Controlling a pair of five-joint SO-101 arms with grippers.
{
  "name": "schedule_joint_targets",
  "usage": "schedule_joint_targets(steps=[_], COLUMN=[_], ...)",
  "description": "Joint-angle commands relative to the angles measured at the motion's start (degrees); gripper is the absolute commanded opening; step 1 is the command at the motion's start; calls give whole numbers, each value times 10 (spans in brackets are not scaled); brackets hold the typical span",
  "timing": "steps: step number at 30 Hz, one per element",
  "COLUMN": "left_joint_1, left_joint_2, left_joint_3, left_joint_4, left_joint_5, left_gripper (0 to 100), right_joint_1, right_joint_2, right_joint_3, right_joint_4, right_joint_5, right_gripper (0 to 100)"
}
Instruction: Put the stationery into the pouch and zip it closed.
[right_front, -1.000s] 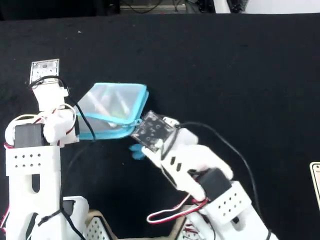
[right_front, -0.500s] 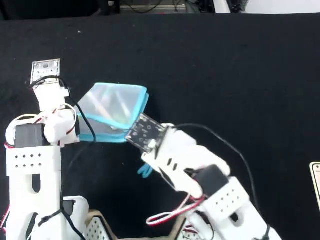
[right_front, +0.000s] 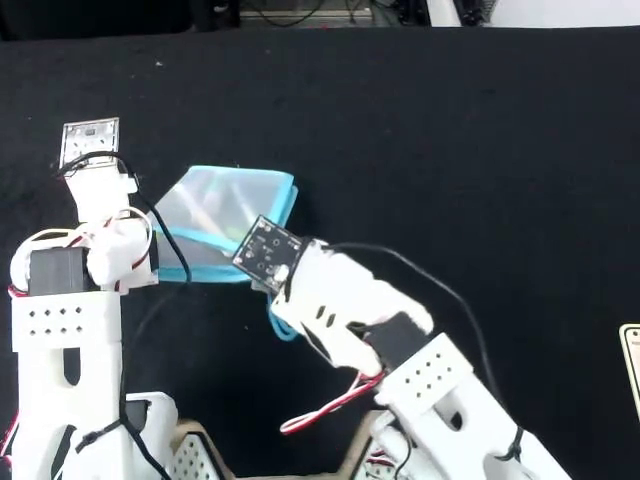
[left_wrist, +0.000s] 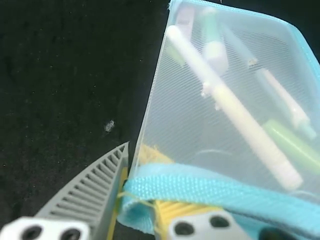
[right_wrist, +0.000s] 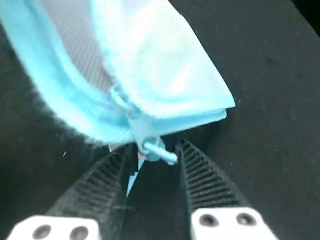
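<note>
The pouch (right_front: 225, 205) is clear mesh with a light blue zip band and lies left of the table's middle. Through the mesh in the left wrist view I see several pens (left_wrist: 235, 120) inside the pouch (left_wrist: 225, 100). My left gripper (right_front: 163, 266) (left_wrist: 145, 210) is shut on the pouch's near left corner, with the blue band pinched between its fingers. My right gripper (right_front: 272, 300) (right_wrist: 152, 165) is at the pouch's near edge, close to the middle. Its fingers are partly open, with the zipper pull (right_wrist: 150, 145) between them, under the blue zip band of the pouch (right_wrist: 160, 65).
Black cloth (right_front: 450, 150) covers the table, with open room to the right and behind the pouch. A pale card (right_front: 632, 365) lies at the right edge. The arms' white bases stand at the near edge.
My right gripper has moved down and turned slightly, with the zipper pull between its partly open fingers. The pouch's right corner has shifted slightly. The left arm kept still.
</note>
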Motion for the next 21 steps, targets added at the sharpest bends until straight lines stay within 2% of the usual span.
schedule_joint_targets(steps=[1,5,9,14,16,18,21], left_joint_1=[-14,-14,-14,-14,-14,-15,-15], left_joint_2=[0,0,0,0,0,0,0], left_joint_3=[-25,-25,-25,-25,-25,-25,-25], left_joint_4=[-1,-1,-1,1,1,1,1], left_joint_5=[4,4,4,4,4,4,4], left_gripper=[30,30,30,30,30,30,30], right_joint_1=[-4,-4,-4,-1,-1,0,3], right_joint_2=[3,3,3,5,2,0,0], right_joint_3=[14,21,20,49,50,49,33], right_joint_4=[-55,-74,-76,-127,-126,-125,-100], right_joint_5=[-18,-86,-96,-94,-94,-94,-94], right_gripper=[121,121,121,119,88,4,7])
